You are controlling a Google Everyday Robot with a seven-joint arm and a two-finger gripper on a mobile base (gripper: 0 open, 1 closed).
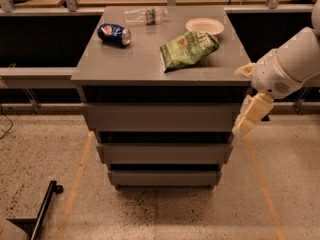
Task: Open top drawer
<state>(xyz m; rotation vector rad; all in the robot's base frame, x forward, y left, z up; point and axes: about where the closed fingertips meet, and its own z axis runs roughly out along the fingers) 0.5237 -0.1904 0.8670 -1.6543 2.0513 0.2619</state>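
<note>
The top drawer (160,117) is the widest of three matte grey drawers in a grey cabinet (100,69), with a flat handleless front and a dark gap above it. It sits about flush under the cabinet top. The two narrower drawers (164,153) lie below it. My gripper (249,117), cream-coloured, hangs down from the white arm (290,66) at the right end of the top drawer's front, level with the panel. Whether it touches the panel cannot be told.
On the cabinet top lie a blue can (114,34), a clear plastic bottle (145,16), a white plate (205,26) and a green chip bag (187,49). Orange tape lines (75,184) flank the cabinet on the speckled floor. A black stand leg (42,209) is at lower left.
</note>
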